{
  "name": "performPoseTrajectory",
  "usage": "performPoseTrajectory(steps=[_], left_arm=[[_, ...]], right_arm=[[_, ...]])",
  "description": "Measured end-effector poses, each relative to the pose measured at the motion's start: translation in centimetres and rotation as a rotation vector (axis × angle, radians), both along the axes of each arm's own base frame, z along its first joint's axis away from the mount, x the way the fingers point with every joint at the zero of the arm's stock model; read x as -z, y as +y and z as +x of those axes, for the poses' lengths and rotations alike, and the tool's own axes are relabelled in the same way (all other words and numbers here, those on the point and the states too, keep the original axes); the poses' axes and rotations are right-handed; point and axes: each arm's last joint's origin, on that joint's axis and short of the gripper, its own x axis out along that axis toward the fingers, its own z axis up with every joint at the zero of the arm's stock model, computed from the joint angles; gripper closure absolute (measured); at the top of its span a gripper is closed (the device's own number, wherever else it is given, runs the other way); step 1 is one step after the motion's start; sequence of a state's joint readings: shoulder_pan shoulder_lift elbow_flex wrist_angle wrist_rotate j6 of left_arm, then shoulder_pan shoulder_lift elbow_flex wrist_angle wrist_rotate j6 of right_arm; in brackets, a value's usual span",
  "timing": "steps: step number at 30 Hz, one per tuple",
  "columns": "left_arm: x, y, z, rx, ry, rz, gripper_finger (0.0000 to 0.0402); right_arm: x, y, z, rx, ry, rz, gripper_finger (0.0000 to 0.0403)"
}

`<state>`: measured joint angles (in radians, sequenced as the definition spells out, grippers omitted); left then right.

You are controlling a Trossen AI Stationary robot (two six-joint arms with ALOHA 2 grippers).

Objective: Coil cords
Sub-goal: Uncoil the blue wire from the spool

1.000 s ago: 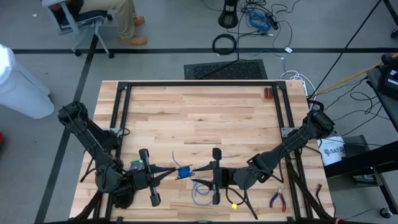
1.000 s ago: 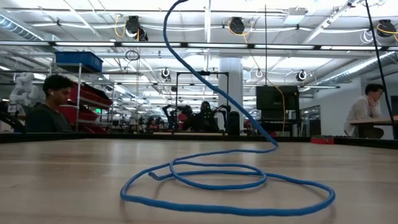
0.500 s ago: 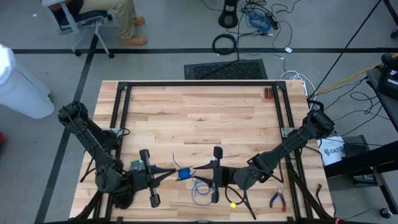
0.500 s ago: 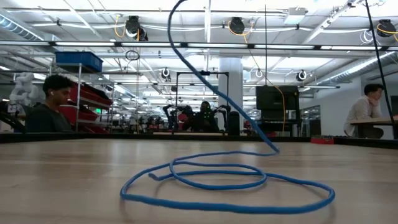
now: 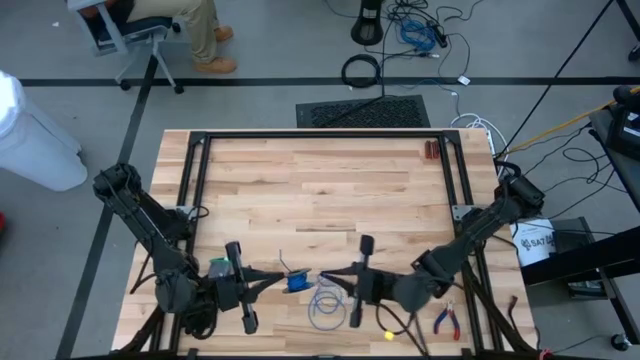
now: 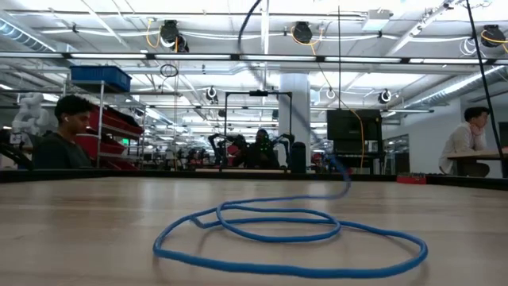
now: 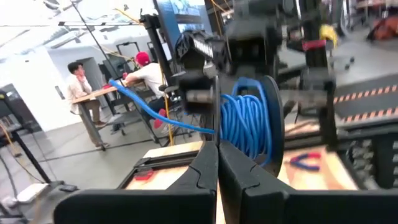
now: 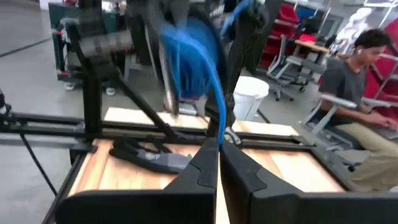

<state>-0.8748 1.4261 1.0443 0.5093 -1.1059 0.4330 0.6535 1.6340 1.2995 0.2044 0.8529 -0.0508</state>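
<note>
The cord is a thin blue wire. Part of it is wound into a small coil [image 5: 296,283] held above the table's near middle. The rest lies in loose loops [image 5: 325,308] on the wood [image 6: 294,234]. My left gripper [image 5: 280,279] reaches in level from the left and is shut on the coil [image 7: 249,124]. My right gripper [image 5: 323,278] comes in level from the right, just beside the coil, shut on a strand [image 8: 214,106] that leaves it. My left gripper pinches the coil's near rim [image 7: 239,149] between its two fingers, coming level from the table's left. The coil stands on edge beyond the fingertips, lifted clear of the table. My right gripper pinches a single strand [image 8: 216,127] close below the coil, coming level from the table's right. The strand runs up from the fingertips to the coil, and the cord's rest drops to the loops on the table.
Red-handled pliers [image 5: 446,320] and a small yellow piece [image 5: 388,335] lie near the front right edge. A black glove [image 8: 149,157] lies on the table under the left arm. A small dark red object [image 5: 430,150] sits at the far right. People sit beyond the table.
My right gripper has shut on the strand beside the coil and drawn back a little toward the table's right edge. In the low view the rising part of the cord has swung toward the right and shows blurred; the loops on the table have stayed put.
</note>
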Motion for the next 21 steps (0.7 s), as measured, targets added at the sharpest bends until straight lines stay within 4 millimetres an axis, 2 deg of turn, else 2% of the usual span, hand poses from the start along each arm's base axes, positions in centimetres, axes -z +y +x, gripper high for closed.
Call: performPoseTrajectory(steps=[4,9,17,21], left_arm=[[0.6,0.3,0.2,-0.063,0.052,0.054,0.0400],[0.8,0.9,0.5,-0.148,0.069,0.063,0.0400],[1.0,1.4,1.2,-0.182,0.075,0.065,0.0400],[1.3,1.6,1.6,-0.195,0.080,0.068,0.0400]], right_arm=[[-1.0,0.8,-1.4,-0.004,-0.021,-0.026,0.0402],[-1.2,1.4,-1.9,-0.035,-0.026,-0.044,0.0402],[-1.4,0.8,-0.9,-0.122,-0.066,0.002,0.0403],[-0.5,1.0,0.0,-0.124,-0.063,-0.008,0.0403]])
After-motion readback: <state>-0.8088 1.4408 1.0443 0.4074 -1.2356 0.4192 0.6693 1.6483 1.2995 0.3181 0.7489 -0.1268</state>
